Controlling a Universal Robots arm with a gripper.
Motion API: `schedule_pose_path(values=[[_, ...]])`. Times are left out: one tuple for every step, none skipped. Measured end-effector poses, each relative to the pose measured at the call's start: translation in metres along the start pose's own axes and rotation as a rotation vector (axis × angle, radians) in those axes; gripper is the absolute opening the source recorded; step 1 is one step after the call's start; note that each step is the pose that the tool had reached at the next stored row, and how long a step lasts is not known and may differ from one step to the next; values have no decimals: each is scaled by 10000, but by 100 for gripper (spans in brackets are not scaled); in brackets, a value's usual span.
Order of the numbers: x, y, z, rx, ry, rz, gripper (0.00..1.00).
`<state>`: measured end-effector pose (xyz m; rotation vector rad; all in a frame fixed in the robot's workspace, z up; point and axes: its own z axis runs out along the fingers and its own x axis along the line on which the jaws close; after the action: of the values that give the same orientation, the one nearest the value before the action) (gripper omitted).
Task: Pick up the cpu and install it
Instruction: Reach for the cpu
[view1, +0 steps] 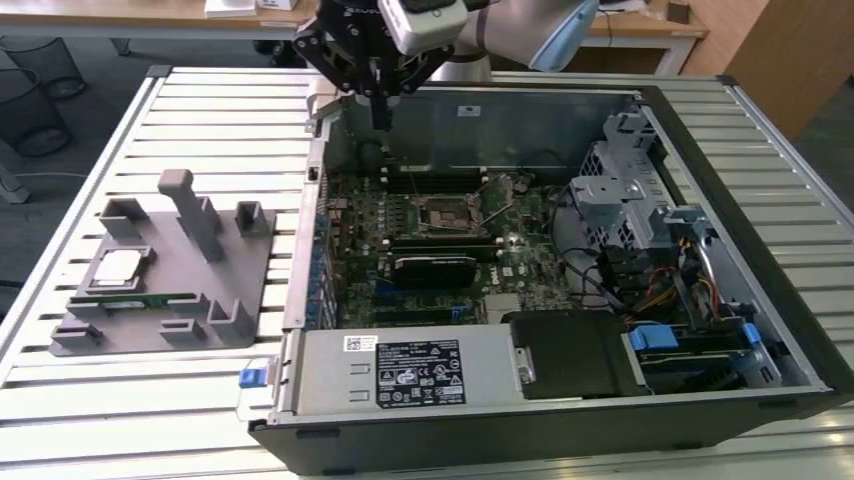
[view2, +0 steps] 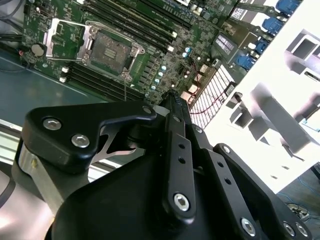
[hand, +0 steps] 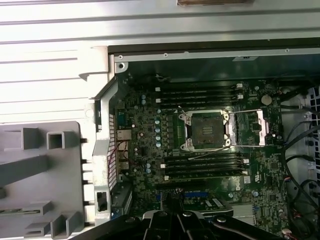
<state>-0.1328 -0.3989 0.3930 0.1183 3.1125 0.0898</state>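
- A slatted pale metal table (view1: 160, 400) carries everything, and an open black desktop computer case (view1: 534, 440) lies on it with its inside facing up.
- At the near end of the case is a silver power-supply box (view1: 400, 370) with a black label.
- Towards the exterior view's left, beside the case, a grey plastic fixture plate with upright blocks (view1: 147, 340) rests on the table.
- The cpu (view1: 118, 268), a small flat square chip with a pale silver top, lies in a recess of that fixture. Nothing touches it.
- Just nearer than the chip, a long thin green memory stick (view1: 134, 300) lies across the fixture.
- Farther in, a green motherboard (view1: 400, 190) covers the case floor.
- Its square processor socket (view1: 447, 212) shows in both wrist views (hand: 206, 131) (view2: 111, 50). The dark contact bed is exposed and the metal retaining frame is swung open beside it.
- Farther still, the black gripper (view1: 383, 120) hangs over the far edge of the case, pointing down at the motherboard and well apart from the cpu.
- Its jaws are pressed together with nothing between them, as both wrist views (view2: 172, 95) (hand: 176, 220) show.
- Beyond the table stand wooden desks (view1: 134, 15).
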Motion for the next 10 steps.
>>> schedule_pose_path(values=[[2,0,0,-4,0,0,11],[5,0,0,-7,0,0,11],[8,-1,0,-9,1,0,11],[10,-1,0,-13,1,0,11],[13,-1,0,-16,1,0,11],[15,-1,0,-19,2,1,11],[18,-1,1,-23,1,0,11],[20,-2,1,-26,2,1,11],[23,-2,1,-29,2,1,11],[26,-2,0,-32,3,1,11]])
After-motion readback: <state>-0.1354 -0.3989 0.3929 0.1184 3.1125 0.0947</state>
